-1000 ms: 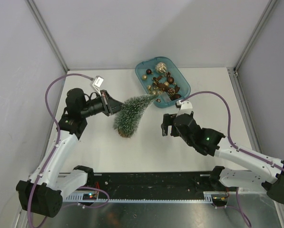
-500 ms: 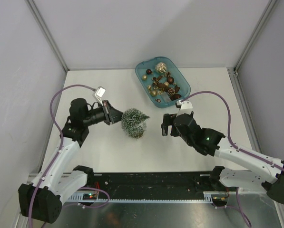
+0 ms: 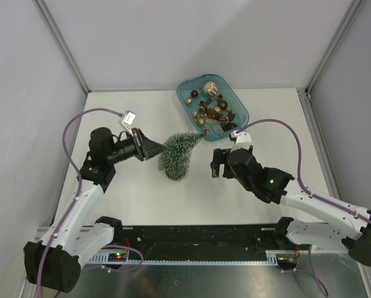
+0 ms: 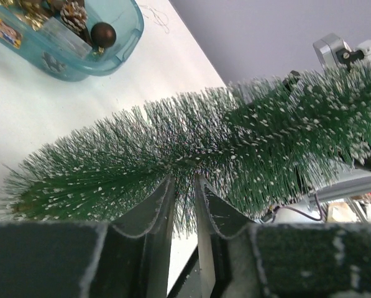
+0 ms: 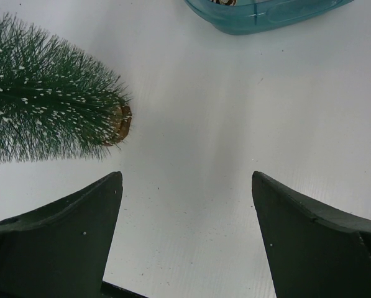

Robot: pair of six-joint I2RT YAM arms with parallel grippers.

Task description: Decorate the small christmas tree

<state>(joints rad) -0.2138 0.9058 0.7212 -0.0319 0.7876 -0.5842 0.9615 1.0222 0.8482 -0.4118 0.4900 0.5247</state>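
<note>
The small christmas tree (image 3: 180, 149) stands upright at the tips of your left gripper (image 3: 155, 151), jaws narrow, any pinch on bristles impossible to tell, treetop bent toward the tray (image 3: 242, 112), while your right gripper (image 3: 217, 164) stands wide and empty, the base ahead-left of it.

The small christmas tree (image 3: 179, 152) was a narrow cone of dark green bottle-brush bristles, flecked white at the tips; it lay near the middle of the white table (image 3: 141, 205), a little to the left; it was upright, its pointed top bent toward the far right, its wider lower end nearer the front; its round brown base (image 5: 124, 121) showed only as a thin edge under the lowest bristles; whether that base rested flat could not be told.
</note>
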